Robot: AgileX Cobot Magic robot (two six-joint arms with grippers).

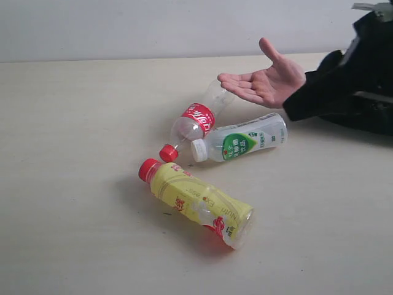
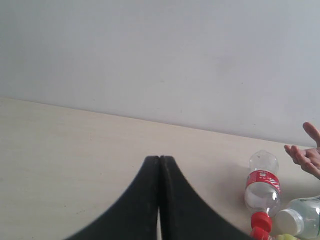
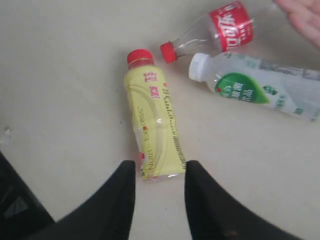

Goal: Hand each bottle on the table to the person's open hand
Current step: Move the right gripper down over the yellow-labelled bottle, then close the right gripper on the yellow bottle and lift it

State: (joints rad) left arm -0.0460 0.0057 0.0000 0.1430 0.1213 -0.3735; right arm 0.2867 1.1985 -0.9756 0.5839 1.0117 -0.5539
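Three bottles (image 1: 195, 203) lie flat near the open hand (image 1: 265, 83).

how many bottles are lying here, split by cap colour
Red cap: 2, the clear plastic bottle with a red label and the yellow-wrapped plastic bottle
White cap: 1, the clear plastic bottle with a green-white label
Total: 3 bottles in view

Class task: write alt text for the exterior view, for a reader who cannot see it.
Three plastic bottles lie on their sides on a pale table: a yellow-wrapped bottle nearest, a red-labelled bottle and a green-and-white-labelled bottle behind it. A person's open hand, palm up, is held just beyond them.
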